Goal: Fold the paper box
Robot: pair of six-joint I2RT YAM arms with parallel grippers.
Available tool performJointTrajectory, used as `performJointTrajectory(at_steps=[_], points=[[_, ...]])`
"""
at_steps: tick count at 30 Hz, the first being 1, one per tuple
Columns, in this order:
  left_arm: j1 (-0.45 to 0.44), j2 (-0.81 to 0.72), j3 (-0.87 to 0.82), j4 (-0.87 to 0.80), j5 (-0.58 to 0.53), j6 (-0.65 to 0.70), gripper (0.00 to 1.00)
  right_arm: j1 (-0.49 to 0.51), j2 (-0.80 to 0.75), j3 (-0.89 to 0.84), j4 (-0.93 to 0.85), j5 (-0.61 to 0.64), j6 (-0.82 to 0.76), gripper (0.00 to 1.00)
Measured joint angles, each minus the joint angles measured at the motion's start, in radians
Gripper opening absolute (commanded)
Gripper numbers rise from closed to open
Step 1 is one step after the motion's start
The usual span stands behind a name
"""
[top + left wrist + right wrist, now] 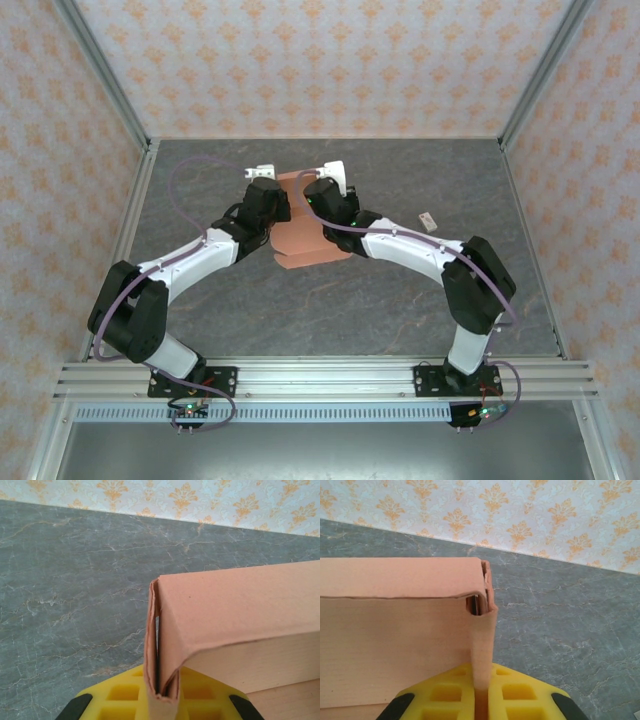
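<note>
Paper box (pixel 305 245), salmon-orange card, partly erected: it was held up in the air above the grey marbled table (pixel 420 300), between the two wrists, with a long wall folded over and a doubled flap standing at each end. Left gripper (pixel 159 700) was pinched shut on the doubled wall at the box's left end; right gripper (pixel 481 697) was likewise closed on the upright flap at its right end. Step in hand, by judgement: setting the end walls, so the next move would call for pressing each flap home along its crease without buckling the thin card.
</note>
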Motion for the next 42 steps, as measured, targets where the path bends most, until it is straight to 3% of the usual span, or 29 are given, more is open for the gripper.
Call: performJointTrajectory(at_steps=[11,19,25,30,42], points=[[0.0,0.008,0.014,-0.052,-0.036,0.005,0.0,-0.03,-0.028,-0.053,0.023,-0.194,-0.008,0.3],[0.0,0.008,0.031,-0.072,-0.048,0.008,0.0,-0.038,-0.11,-0.102,0.021,-0.29,0.014,0.54],[0.017,0.04,0.079,-0.133,-0.042,0.029,0.0,-0.043,-0.207,-0.135,-0.001,-0.391,0.03,0.62],[0.068,0.119,0.196,-0.308,0.056,0.089,0.0,-0.08,-0.335,-0.156,-0.072,-0.472,0.053,0.63],[0.092,0.295,0.477,-0.867,0.284,0.356,0.0,-0.17,-0.515,-0.357,-0.23,-0.457,0.119,0.64]])
